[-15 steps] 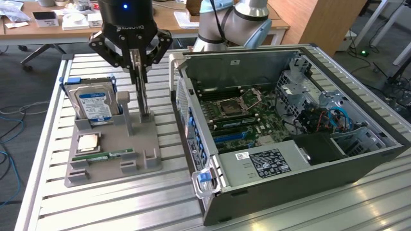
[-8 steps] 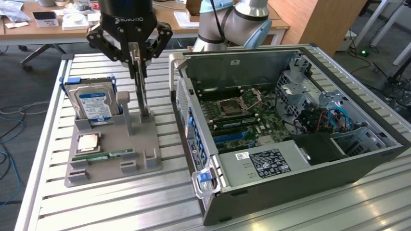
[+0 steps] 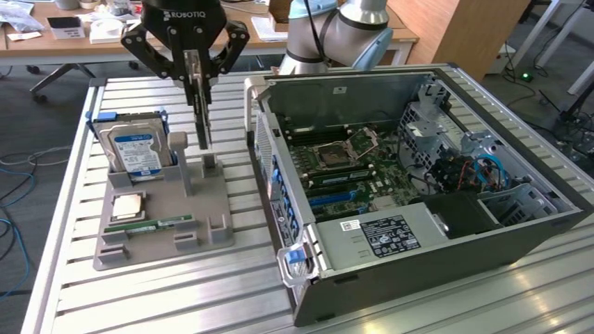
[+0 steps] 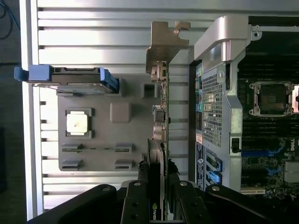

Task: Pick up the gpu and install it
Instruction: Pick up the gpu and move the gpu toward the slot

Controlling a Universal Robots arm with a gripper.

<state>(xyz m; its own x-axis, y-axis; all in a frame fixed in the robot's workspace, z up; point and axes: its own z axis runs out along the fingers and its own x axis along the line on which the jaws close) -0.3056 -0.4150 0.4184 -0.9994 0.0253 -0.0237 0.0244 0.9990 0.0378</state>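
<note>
Arm [image 3: 346, 26] reaches over from behind the PC case [image 3: 371, 89]. Its gripper [image 3: 197, 73] points straight down, above the grey fixture [image 3: 163, 209] on the slatted table [image 3: 186, 299].

Gripper is part-closed, pinching the gpu [image 3: 202, 115] by its upper edge, one finger each side of the board. In wrist view, the fingers [image 4: 140, 186] clamp the card's near end.

The gpu hangs vertical and edge-on to the exterior cam. Its long axis runs level and away from the gripper. In wrist view the card [image 4: 162, 116] shows as a thin strip leading off from the gripper [image 4: 158, 176], w/ the pale metal bracket [image 4: 164, 44] at the far end. The gpu's low edge sits just over the fixture; can't tell if it's fully clear of the slot.

Below the gripper, toward the exterior view's left:
- the hard drive [image 3: 138, 146] stands upright in a blue caddy
- the CPU [image 3: 127, 205] lies flat in its pocket
- the memory stick [image 3: 149, 226] stands on edge beside the CPU

On the gripper's other side is the PC case, side panel off, motherboard [image 3: 352, 167] exposed. In wrist view the case's rear panel [image 4: 219, 107] runs just beside the card, not touching.
</note>
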